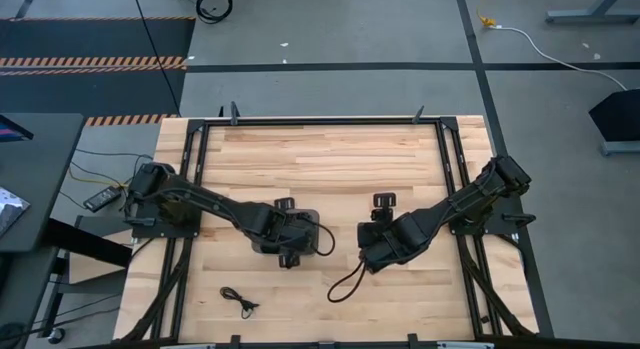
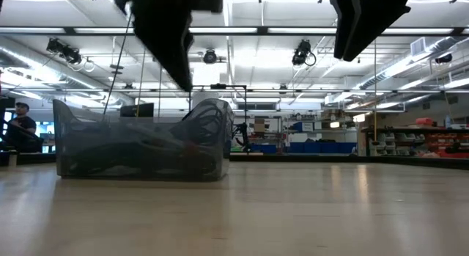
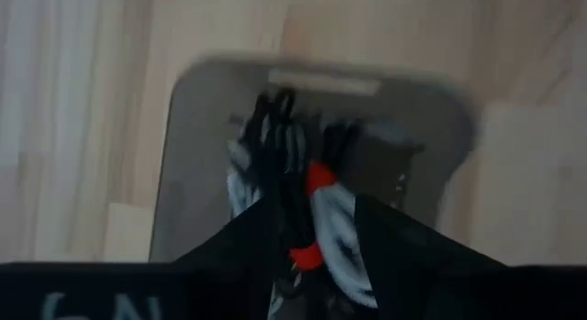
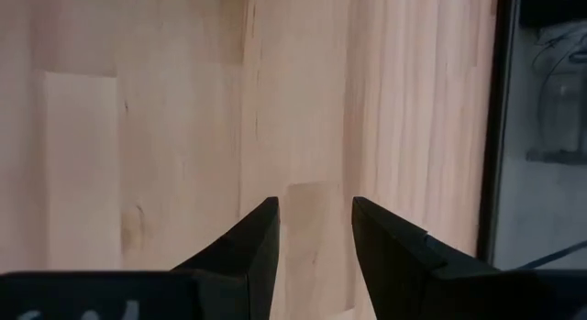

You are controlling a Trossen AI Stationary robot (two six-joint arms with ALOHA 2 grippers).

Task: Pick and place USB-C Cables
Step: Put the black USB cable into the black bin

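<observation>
My left gripper (image 1: 288, 237) hangs over the grey tray (image 3: 183, 173) near the table's middle, part open above a white-grey cable bundle with a red tie (image 3: 316, 187). In the low view the translucent tray (image 2: 110, 142) holds several dark coiled cables, which rise above its rim (image 2: 212, 113). My right gripper (image 4: 315, 210) is open over bare wood, right of the tray (image 1: 312, 221). The black loop by my right gripper (image 1: 372, 251) is the arm's own cable. Another small black cable (image 1: 238, 302) lies near the table's near edge. My left gripper (image 3: 312, 224) has nothing between its two fingers. The white-grey bundle lies in the tray below the fingertips.
A black frame (image 1: 320, 122) runs around the wooden table top. Bare wood lies far of both arms and along the near edge right of the loose cable. A person (image 2: 22, 128) shows far off in the room at the low view's left.
</observation>
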